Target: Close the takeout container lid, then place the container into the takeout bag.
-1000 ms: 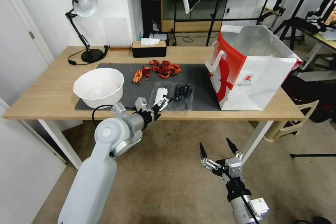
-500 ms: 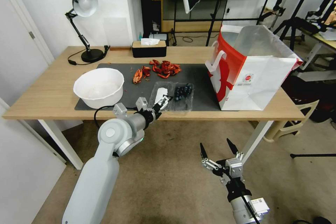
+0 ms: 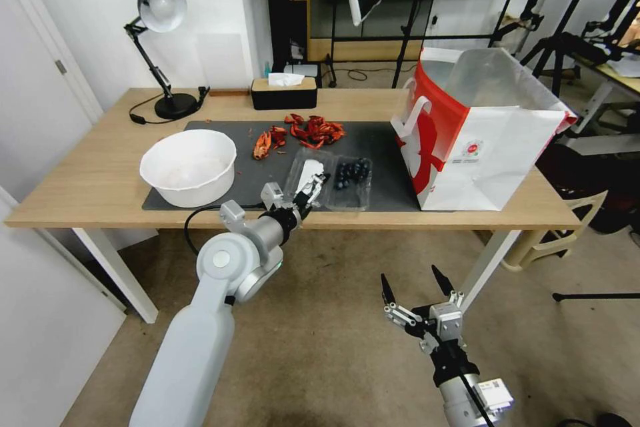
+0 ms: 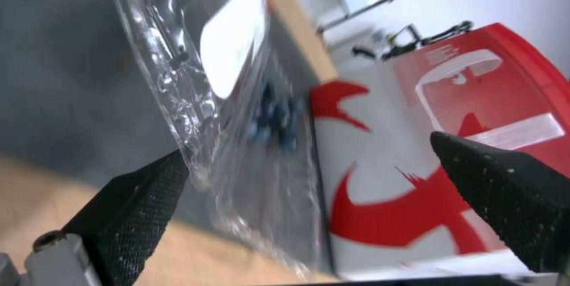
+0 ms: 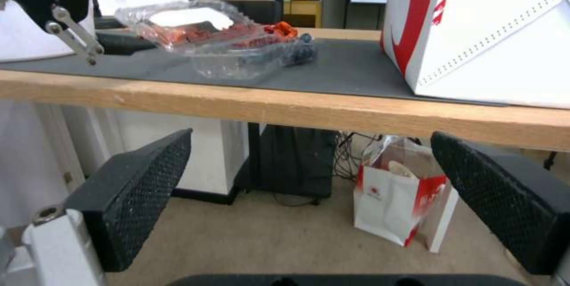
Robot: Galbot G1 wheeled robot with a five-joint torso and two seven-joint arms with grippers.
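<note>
The takeout container (image 3: pixel 351 178) lies open on the dark mat, blueberries in its right half (image 4: pixel 274 116). Its lid (image 3: pixel 307 172), clear with a white label (image 4: pixel 231 50), is tilted up off the mat (image 5: pixel 178 15). My left gripper (image 3: pixel 313 188) is open at the lid's near edge, and one finger (image 4: pixel 140 206) touches the plastic rim. The takeout bag (image 3: pixel 481 140), white with red sides, stands open to the right of the container (image 5: pixel 493 32). My right gripper (image 3: pixel 413 290) hangs open below the table's front edge, its fingers (image 5: pixel 136 192) empty.
A white bowl (image 3: pixel 189 167) sits on the mat's left end, and red crayfish shells (image 3: pixel 303 131) lie behind the container. A black desk lamp (image 3: pixel 160 47) and a tissue box (image 3: pixel 284 92) stand at the table's back. A small paper bag (image 5: pixel 396 197) is on the floor under the table.
My left gripper has pushed forward along the lid toward the blueberry half, and the lid's edge has risen. The right arm has not moved.
</note>
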